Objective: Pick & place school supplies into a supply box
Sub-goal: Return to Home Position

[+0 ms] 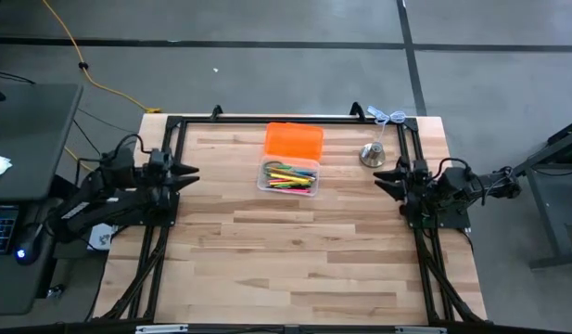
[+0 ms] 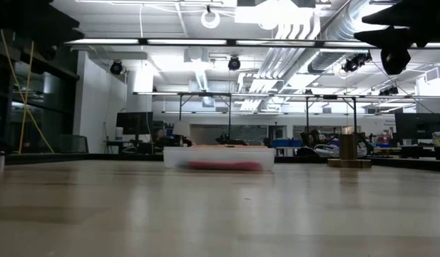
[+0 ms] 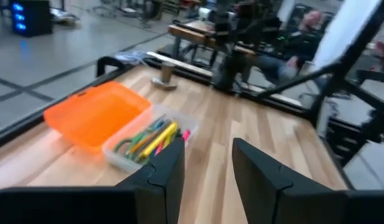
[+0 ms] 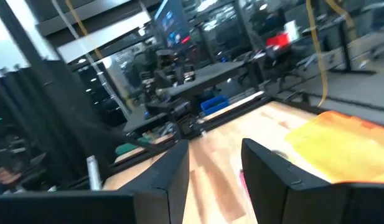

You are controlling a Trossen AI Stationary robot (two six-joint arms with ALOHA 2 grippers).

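The supply box (image 1: pixel 289 176) is a clear plastic container on the table's far middle, its orange lid (image 1: pixel 293 141) lying open on its far side. Coloured pens, pencils and markers (image 3: pixel 155 138) lie inside it; the box also shows in the low view (image 2: pixel 220 158). My left gripper (image 1: pixel 191 173) hangs open at the table's left edge, pointing level toward the box and apart from it. My right gripper (image 1: pixel 382 178) hangs open at the right edge, pointing left, with nothing between its fingers. Both grippers stand clear above the table.
A silvery bell-like object (image 1: pixel 373 154) stands on the table at the far right, near my right gripper. A black frame (image 1: pixel 286 119) runs along the table's far, left and right edges. Bare wood (image 1: pixel 286 260) lies between the arms and toward the near edge.
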